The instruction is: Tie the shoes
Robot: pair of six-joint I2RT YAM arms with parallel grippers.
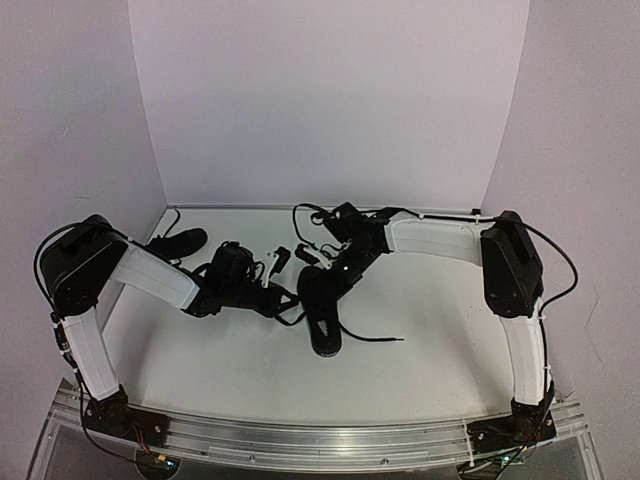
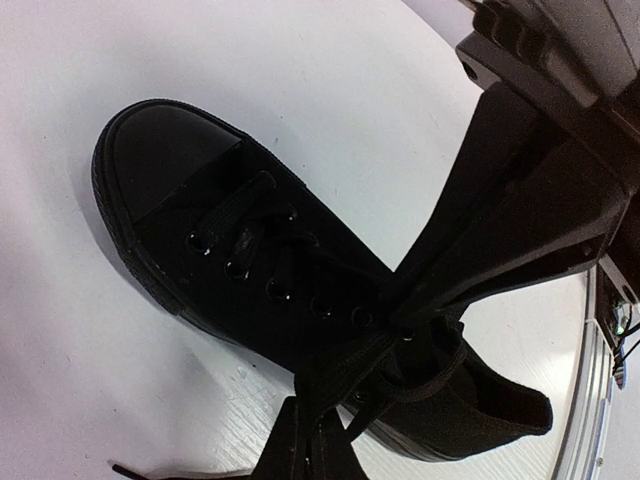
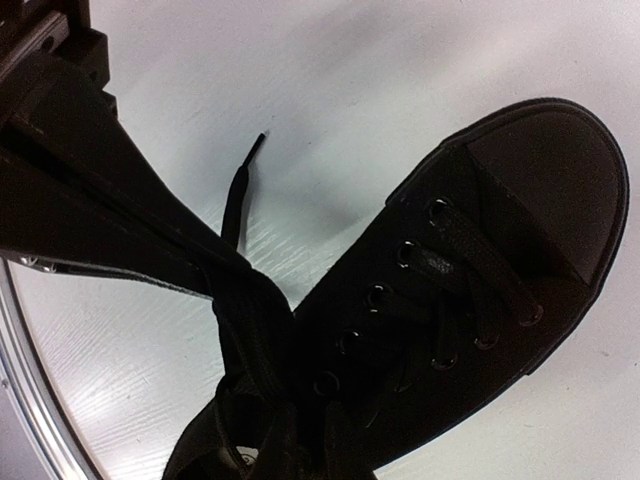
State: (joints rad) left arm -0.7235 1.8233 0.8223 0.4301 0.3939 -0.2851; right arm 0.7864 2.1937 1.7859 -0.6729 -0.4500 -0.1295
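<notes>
One black shoe (image 1: 324, 318) lies mid-table with its heel toward the near edge. Both grippers meet over its ankle end. In the left wrist view the shoe (image 2: 230, 250) fills the frame, and my left gripper (image 2: 312, 425) is shut on a flat black lace (image 2: 370, 355) pulled out from the top eyelets. My right gripper (image 3: 300, 445) is shut on the other lace (image 3: 255, 330) beside the shoe's tongue (image 3: 470, 290). In the top view the left gripper (image 1: 287, 300) and right gripper (image 1: 332, 272) flank the shoe. A second shoe (image 1: 180, 242) lies at the back left.
A loose lace end (image 1: 375, 338) trails right of the shoe on the white table (image 1: 440, 320). Small black parts (image 1: 283, 258) of the grippers show behind the shoe. White walls enclose three sides, and a metal rail (image 1: 320, 440) runs along the near edge.
</notes>
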